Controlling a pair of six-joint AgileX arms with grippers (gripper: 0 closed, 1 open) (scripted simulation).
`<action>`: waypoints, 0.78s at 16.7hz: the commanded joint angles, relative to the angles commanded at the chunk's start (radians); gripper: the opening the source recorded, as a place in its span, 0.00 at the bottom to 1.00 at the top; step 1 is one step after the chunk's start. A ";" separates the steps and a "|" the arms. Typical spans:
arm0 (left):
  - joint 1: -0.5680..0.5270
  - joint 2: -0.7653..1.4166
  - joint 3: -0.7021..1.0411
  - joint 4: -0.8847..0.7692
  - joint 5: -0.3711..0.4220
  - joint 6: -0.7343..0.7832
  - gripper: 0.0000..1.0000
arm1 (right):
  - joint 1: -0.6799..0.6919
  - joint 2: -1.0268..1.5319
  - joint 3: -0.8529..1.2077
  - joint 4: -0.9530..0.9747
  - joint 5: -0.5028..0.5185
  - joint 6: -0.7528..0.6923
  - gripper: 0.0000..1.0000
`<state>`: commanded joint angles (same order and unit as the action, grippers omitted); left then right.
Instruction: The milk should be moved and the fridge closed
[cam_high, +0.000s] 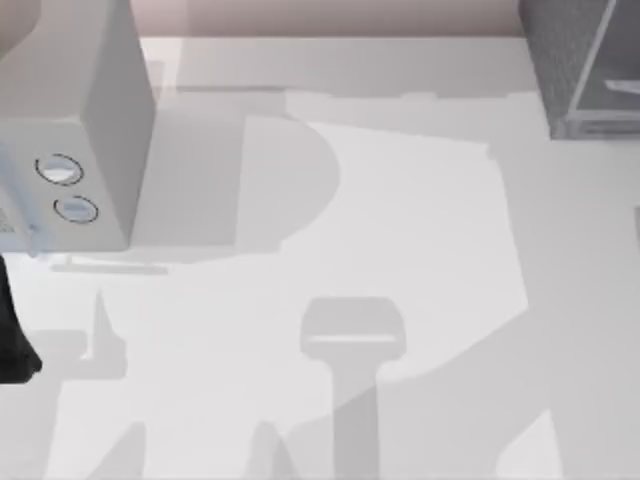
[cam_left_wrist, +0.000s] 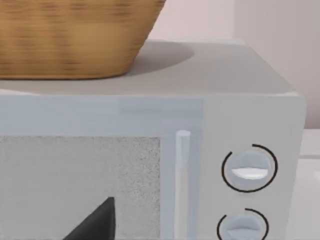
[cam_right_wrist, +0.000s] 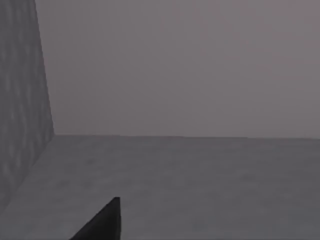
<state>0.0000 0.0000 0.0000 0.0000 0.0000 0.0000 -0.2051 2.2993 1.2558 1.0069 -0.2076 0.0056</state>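
Note:
The fridge (cam_high: 575, 60) stands at the table's far right corner, a dark grey speckled cabinet with a pale frame, cut off by the picture's edge. The milk is out of view. Part of my left arm (cam_high: 15, 340) is a dark shape at the left edge, in front of the dial box. In the left wrist view a dark tip of my left gripper (cam_left_wrist: 95, 222) points at that box's front. In the right wrist view a dark tip of my right gripper (cam_right_wrist: 100, 222) hangs over a smooth grey floor beside a speckled dark grey wall (cam_right_wrist: 20, 100).
A light grey box with two round dials (cam_high: 75, 150) fills the far left. The left wrist view shows its window, its dials (cam_left_wrist: 249, 169) and a woven basket (cam_left_wrist: 75, 35) on top. The white table (cam_high: 400, 230) lies between both appliances.

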 joint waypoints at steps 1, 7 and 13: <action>0.000 0.000 0.000 0.000 0.000 0.000 1.00 | -0.001 -0.010 -0.005 -0.006 0.002 0.002 1.00; 0.000 0.000 0.000 0.000 0.000 0.000 1.00 | -0.008 -0.291 -0.145 -0.164 0.042 0.028 1.00; 0.000 0.000 0.000 0.000 0.000 0.000 1.00 | 0.024 -0.900 -0.439 -0.443 0.092 0.042 1.00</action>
<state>0.0000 0.0000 0.0000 0.0000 0.0000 0.0000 -0.1810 1.3988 0.8171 0.5636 -0.1160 0.0474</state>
